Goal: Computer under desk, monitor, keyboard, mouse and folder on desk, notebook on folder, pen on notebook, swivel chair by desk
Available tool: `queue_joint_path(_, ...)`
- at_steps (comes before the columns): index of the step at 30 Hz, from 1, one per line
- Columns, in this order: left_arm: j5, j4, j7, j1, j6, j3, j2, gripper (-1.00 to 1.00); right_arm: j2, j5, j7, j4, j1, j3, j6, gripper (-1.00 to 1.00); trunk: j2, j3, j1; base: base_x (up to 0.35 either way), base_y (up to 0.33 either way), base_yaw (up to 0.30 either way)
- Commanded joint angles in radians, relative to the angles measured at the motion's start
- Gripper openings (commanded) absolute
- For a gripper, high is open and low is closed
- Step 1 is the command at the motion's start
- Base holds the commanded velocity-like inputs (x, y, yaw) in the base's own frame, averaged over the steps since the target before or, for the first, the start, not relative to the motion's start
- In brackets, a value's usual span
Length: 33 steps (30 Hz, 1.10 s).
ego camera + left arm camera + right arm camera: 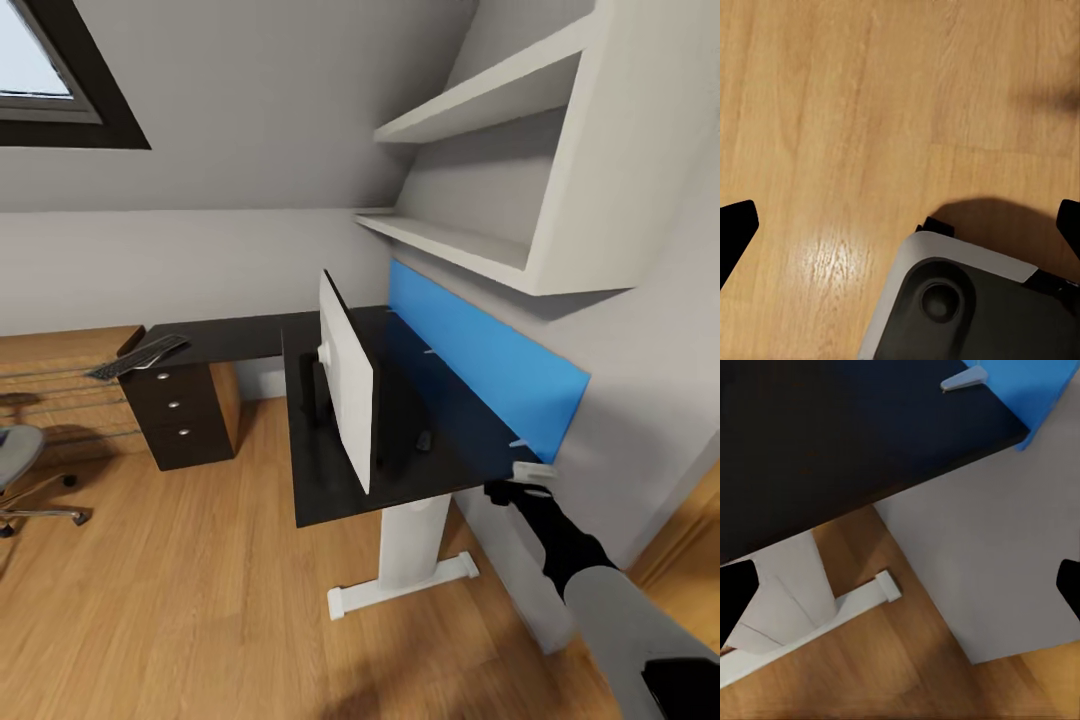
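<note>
Beside the desk (pixel 330 480), the right arm is reaching toward its near corner, its pincer (pixel 520 487) spread wide; the monitor (pixel 346 385) is standing on the desk, well apart.

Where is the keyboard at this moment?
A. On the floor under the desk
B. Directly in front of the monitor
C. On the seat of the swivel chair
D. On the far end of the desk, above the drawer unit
D: the keyboard lies on the desk at its far end, above the drawer unit, well away from the monitor.
</note>
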Motion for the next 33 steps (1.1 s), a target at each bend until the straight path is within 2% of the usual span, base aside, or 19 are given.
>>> queue_joint_path(1, 0.01, 0.001, 0.003, -0.001, -0.004, -0.008, 0.0, 1.0, 0.004, -0.008, -0.008, -0.001, -0.002, 0.011, 0.01, 1.0, -0.001, -0.001, 0.0, 0.0, 0.0, 0.0)
queue_joint_path(3, 0.01, 0.001, 0.003, -0.001, -0.004, -0.008, -0.001, 1.0, 0.018, -0.004, -0.007, -0.001, -0.003, 0.019, 0.017, 1.0, -0.001, -0.001, 0.0, 0.0, 0.0, 0.0)
queue_joint_path(4, 0.01, 0.001, 0.003, -0.001, -0.004, -0.008, -0.001, 1.0, 0.033, 0.003, -0.006, 0.0, -0.004, 0.036, 0.021, 1.0, -0.001, -0.001, 0.0, 0.0, 0.0, 0.0)
queue_joint_path(6, 0.01, 0.001, 0.002, -0.001, -0.005, -0.008, -0.001, 1.0, 0.045, 0.012, -0.002, 0.001, -0.004, 0.063, 0.023, 1.0, -0.001, -0.001, 0.0, 0.0, 0.0, 0.0)
queue_joint_path(7, 0.01, 0.001, 0.002, -0.001, -0.005, -0.008, -0.002, 1.0, 0.052, 0.019, 0.005, 0.002, -0.004, 0.094, 0.024, 1.0, -0.001, -0.001, 0.0, 0.0, 0.0, 0.0)
queue_joint_path(12, 0.008, 0.001, 0.001, -0.001, -0.02, -0.01, -0.003, 1.0, 0.06, 0.029, 0.046, 0.004, -0.005, 0.142, 0.021, 1.0, -0.001, -0.001, 0.0, 0.0, 0.0, 0.0)
queue_joint_path(14, 0.006, 0.001, 0.001, -0.001, -0.043, -0.011, -0.003, 1.0, 0.061, 0.033, 0.072, 0.004, -0.005, 0.154, 0.003, 1.0, -0.001, -0.001, 0.0, 0.062, 0.0, 0.0)
queue_joint_path(15, 0.005, 0.003, -0.001, -0.001, -0.074, -0.012, -0.003, 1.0, 0.062, 0.035, 0.096, 0.006, -0.004, 0.162, -0.04, 1.0, -0.001, -0.001, 0.0, 0.242, 0.0, 0.0)
queue_joint_path(33, 0.005, 0.004, -0.001, -0.001, -0.09, -0.013, -0.002, 1.0, 0.062, 0.036, 0.108, 0.027, -0.004, 0.167, -0.069, 1.0, -0.001, -0.001, 0.0, 0.308, 0.0, 0.0)
